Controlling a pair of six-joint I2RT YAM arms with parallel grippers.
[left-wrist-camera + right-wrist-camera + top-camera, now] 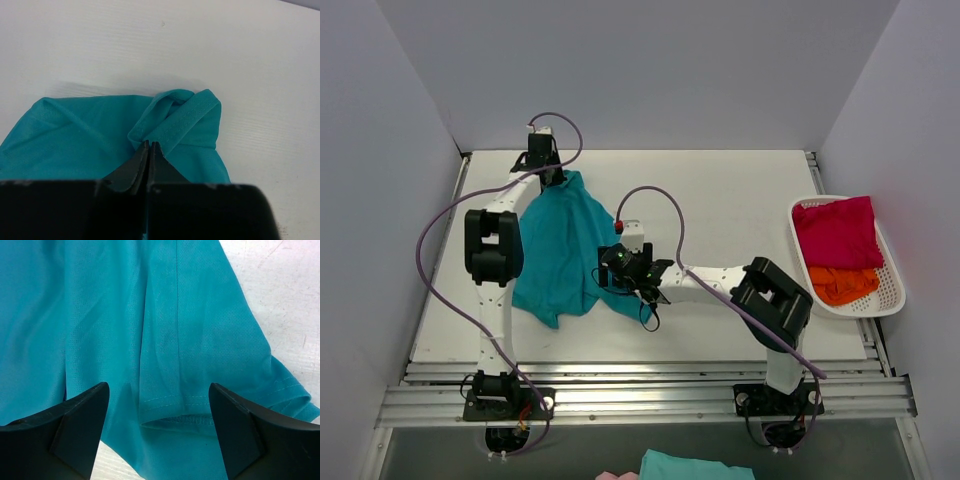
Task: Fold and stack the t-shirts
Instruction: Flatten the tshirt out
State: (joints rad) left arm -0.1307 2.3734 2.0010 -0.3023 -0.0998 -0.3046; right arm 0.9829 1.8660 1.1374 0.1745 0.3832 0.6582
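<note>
A teal t-shirt [558,250] lies rumpled on the white table [740,200], left of centre. My left gripper [551,177] is at the shirt's far edge. In the left wrist view its fingers [150,146] are pressed together on the teal cloth [90,140] beside the collar band [182,120]. My right gripper [616,270] hovers over the shirt's right side, open. Its fingertips [159,390] stand either side of a stitched sleeve hem [175,402], with nothing gripped. A crimson-pink t-shirt [837,230] and an orange t-shirt [842,284] lie bunched in the basket.
The white slatted basket [894,280] stands at the table's right edge. White walls close in the left, back and right sides. Metal rails [640,390] run along the near edge by the arm bases. A piece of teal cloth [695,467] shows below the table.
</note>
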